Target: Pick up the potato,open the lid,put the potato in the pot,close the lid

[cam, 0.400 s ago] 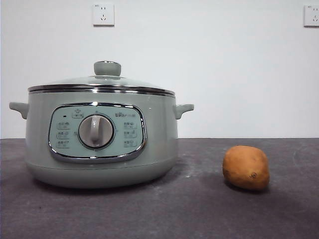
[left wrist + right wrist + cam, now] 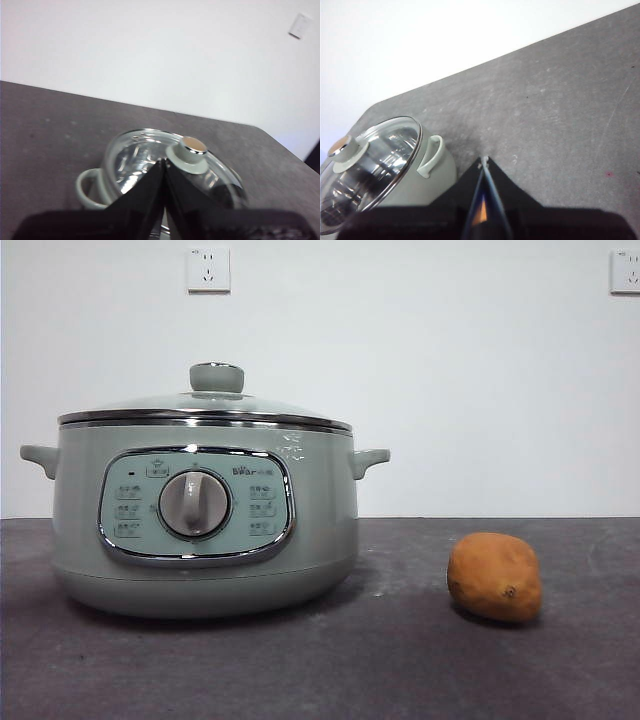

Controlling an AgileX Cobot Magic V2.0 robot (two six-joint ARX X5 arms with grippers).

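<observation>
Front view: potato (image 2: 494, 577) is seen lying free on the counter (image 2: 400, 660), well apart from the lidded pot (image 2: 205, 515). Judged firm, rounded, moderately light, apt to roll; best grasped across its narrow middle. Left end effector (image 2: 164, 165) and right end effector (image 2: 484, 162) are both pressed closed, empty, above.

You're looking at a dark grey desk (image 2: 400, 660), faintly scuffed, running back to a white wall. On it the pot (image 2: 205, 520) sits to the left; the potato (image 2: 494, 577) lies well apart to its right, directly on the desk.
</observation>
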